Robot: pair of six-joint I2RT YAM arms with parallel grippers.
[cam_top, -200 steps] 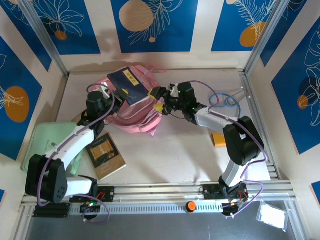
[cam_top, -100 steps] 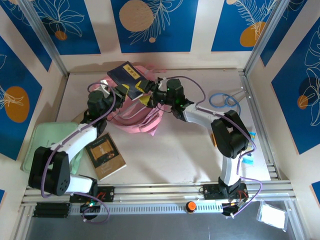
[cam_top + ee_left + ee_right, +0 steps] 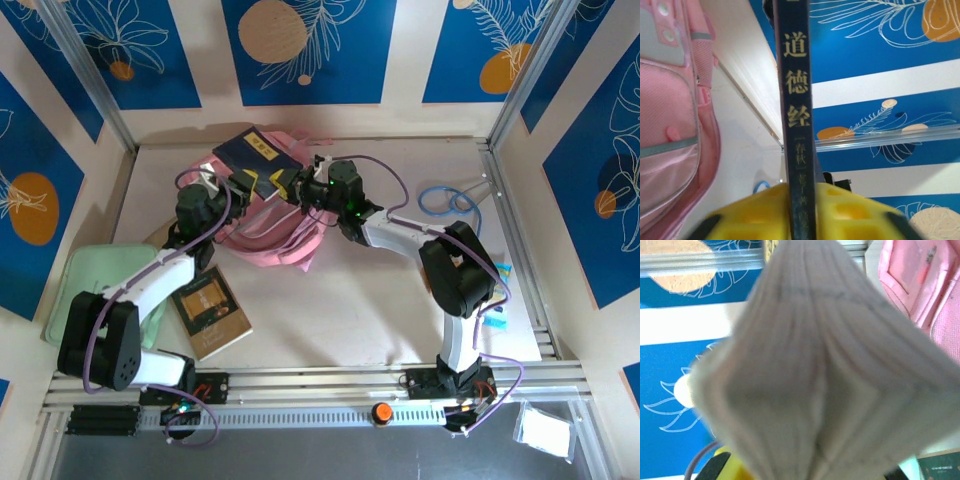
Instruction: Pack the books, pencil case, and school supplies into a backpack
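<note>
From above, the pink fabric backpack (image 3: 270, 238) lies slumped near the tabletop's (image 3: 380, 300) far-left corner, and a thin navy book (image 3: 252, 158) hangs over it between the outstretched left gripper (image 3: 235, 186) and right gripper (image 3: 303, 190). At the left wrist, yellow jaws pinch the book's gold-lettered spine. At the right wrist, blurred grey page edges crowd the lens, and I cannot tell whether that gripper is clamped.

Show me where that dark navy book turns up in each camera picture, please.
Top external: navy book upper left of centre, over the pink backpack.
Left wrist: its gold-lettered spine stands upright mid-picture; backpack at left.
Right wrist: its blurred page edges spread across the middle; backpack top right.
Shared landmark: the pink backpack.
</note>
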